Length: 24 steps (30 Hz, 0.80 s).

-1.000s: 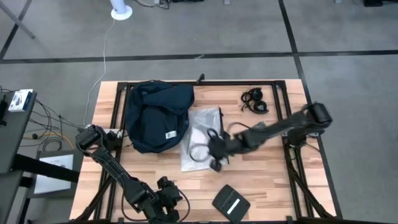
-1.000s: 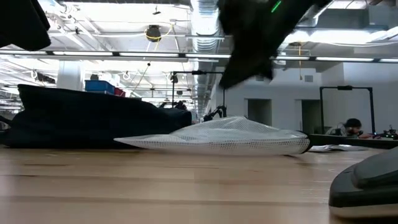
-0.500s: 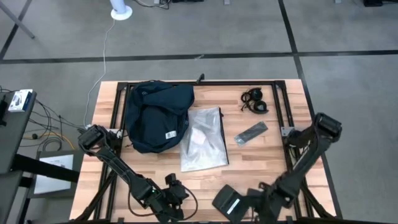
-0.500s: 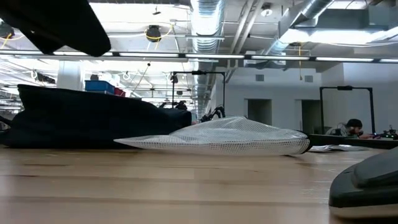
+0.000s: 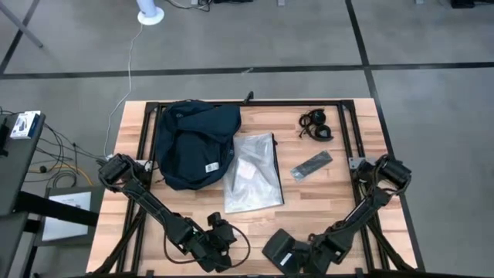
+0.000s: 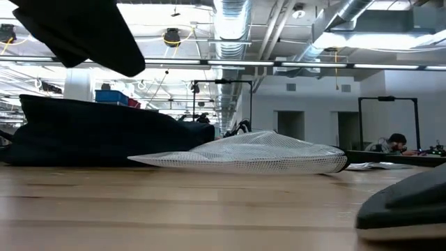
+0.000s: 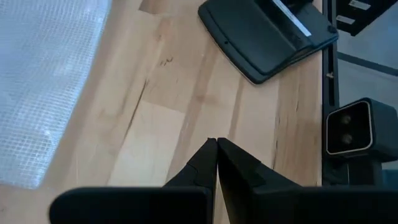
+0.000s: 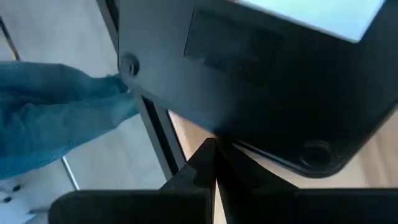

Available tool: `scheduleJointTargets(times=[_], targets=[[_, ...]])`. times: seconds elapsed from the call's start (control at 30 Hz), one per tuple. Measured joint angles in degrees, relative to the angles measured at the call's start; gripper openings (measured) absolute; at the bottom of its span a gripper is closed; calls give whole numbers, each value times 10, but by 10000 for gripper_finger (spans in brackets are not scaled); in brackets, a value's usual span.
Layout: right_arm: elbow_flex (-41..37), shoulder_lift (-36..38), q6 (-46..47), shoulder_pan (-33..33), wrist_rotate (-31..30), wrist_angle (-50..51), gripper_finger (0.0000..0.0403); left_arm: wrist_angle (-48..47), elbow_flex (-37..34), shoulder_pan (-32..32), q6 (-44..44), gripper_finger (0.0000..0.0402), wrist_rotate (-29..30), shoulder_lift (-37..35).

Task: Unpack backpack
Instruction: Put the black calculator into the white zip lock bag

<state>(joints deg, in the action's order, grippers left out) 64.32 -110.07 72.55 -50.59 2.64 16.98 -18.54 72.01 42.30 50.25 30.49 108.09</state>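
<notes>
The dark navy backpack (image 5: 193, 143) lies flat on the table's far left part, also seen in the low view (image 6: 97, 136). My left gripper (image 5: 218, 243) hovers shut over bare wood near the front edge, its fingers (image 7: 216, 148) holding nothing. My right gripper (image 5: 309, 253) is shut low at the front edge, right beside a flat black pouch (image 5: 278, 249) that fills its wrist view (image 8: 261, 74). My right gripper's shut fingertips (image 8: 210, 149) meet the black pouch's edge (image 8: 214, 134) on its right side, coming in low from the table's right. The pouch lies on the table (image 6: 404, 202). The arm hides the meeting place in the high view.
A clear crinkly plastic bag (image 5: 253, 171) lies beside the backpack at mid-table. A slim black bar (image 5: 311, 164) and a coiled black cable (image 5: 316, 126) lie at the right back. The table's black frame rails (image 5: 356, 147) run along the edges.
My right gripper has swung from above the plastic bag at mid-table down to the near edge, beside the black pouch. The pouch has shifted a little toward the table's left. My left gripper has drifted slightly to the right.
</notes>
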Motion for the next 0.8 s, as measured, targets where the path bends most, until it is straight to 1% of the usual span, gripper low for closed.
scheduleJointTargets(times=[0.13, 0.23, 0.33, 0.43, 0.47, 0.6, 0.67, 0.73, 0.8], targets=[[1, -7, -33, 27, 5, -21, 0, 0, 0, 4, 6, 0, -4, 0], [1, -7, -71, 58, -7, -23, 0, 1, 0, 5, 8, 0, -4, 0], [1, -7, -109, 95, -32, -30, 0, 1, 0, 5, 14, 0, -4, 0], [0, -4, -129, 126, -32, -38, 0, 0, 0, 4, 17, 0, -5, 0], [0, 0, -131, 132, -25, -38, 0, 0, 0, 5, 22, 0, -14, 0], [0, 45, -144, 131, -10, -23, 0, 1, 0, 11, 40, 0, -87, 7], [0, 67, -148, 137, -34, 4, 0, -3, 0, 21, 48, 0, -94, 18], [1, 79, -148, 149, -88, 28, 0, 3, 1, 33, 58, 0, -95, 32], [0, 81, -159, 168, -127, 47, 0, 12, 0, 37, 64, 0, -96, 55]])
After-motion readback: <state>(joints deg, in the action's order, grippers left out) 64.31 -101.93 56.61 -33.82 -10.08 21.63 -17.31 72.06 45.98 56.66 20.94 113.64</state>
